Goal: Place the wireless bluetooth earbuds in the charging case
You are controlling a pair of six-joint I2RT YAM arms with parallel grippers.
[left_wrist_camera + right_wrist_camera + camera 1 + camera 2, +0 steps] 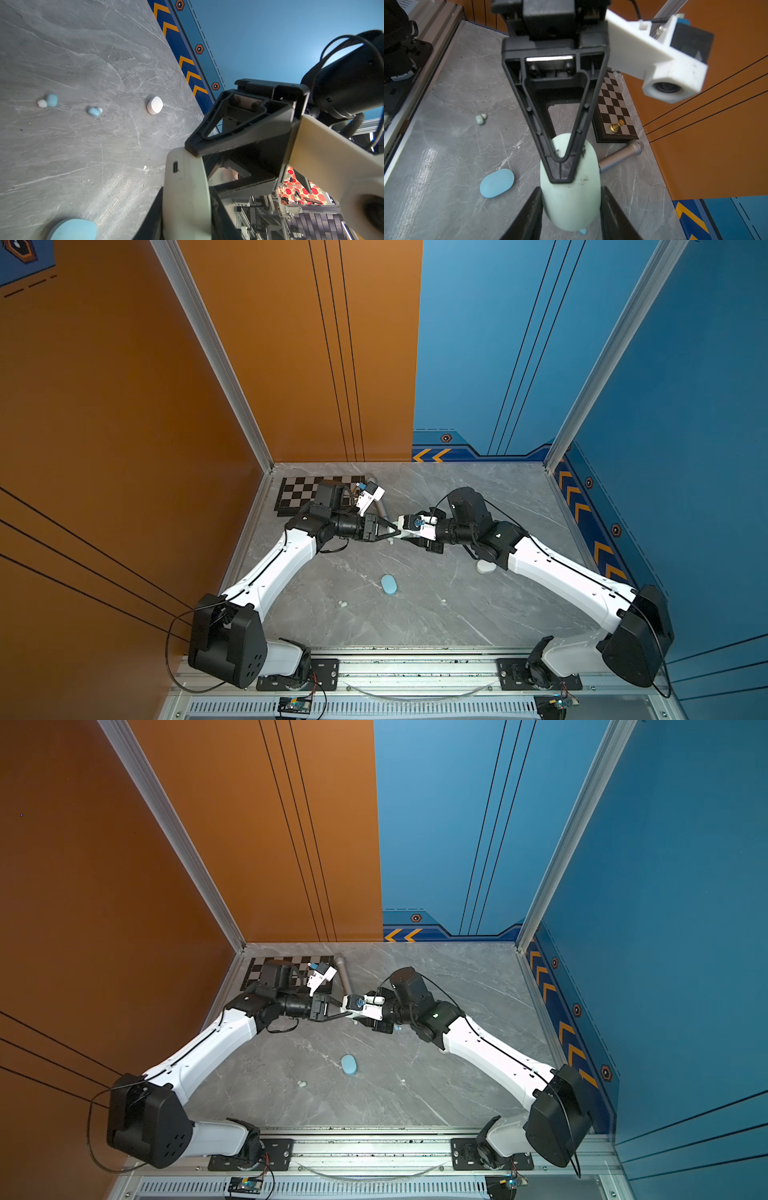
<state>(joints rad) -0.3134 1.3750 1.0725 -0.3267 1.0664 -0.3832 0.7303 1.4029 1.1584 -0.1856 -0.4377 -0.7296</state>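
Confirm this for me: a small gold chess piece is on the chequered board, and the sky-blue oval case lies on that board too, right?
Not quite. The small gold chess piece is on the black-and-white chequered board, but the sky-blue oval plastic case lies off it, on the bare grey marble tabletop. The right wrist view shows this clearly.

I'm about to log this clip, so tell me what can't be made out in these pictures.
Mint case: its middle is covered by the left pincer, right wrist view.
Blue case: cut by the left wrist view's edge.
White case: partly under the right arm, in a top view.
Blue earbud: mostly behind the mint case, right wrist view.
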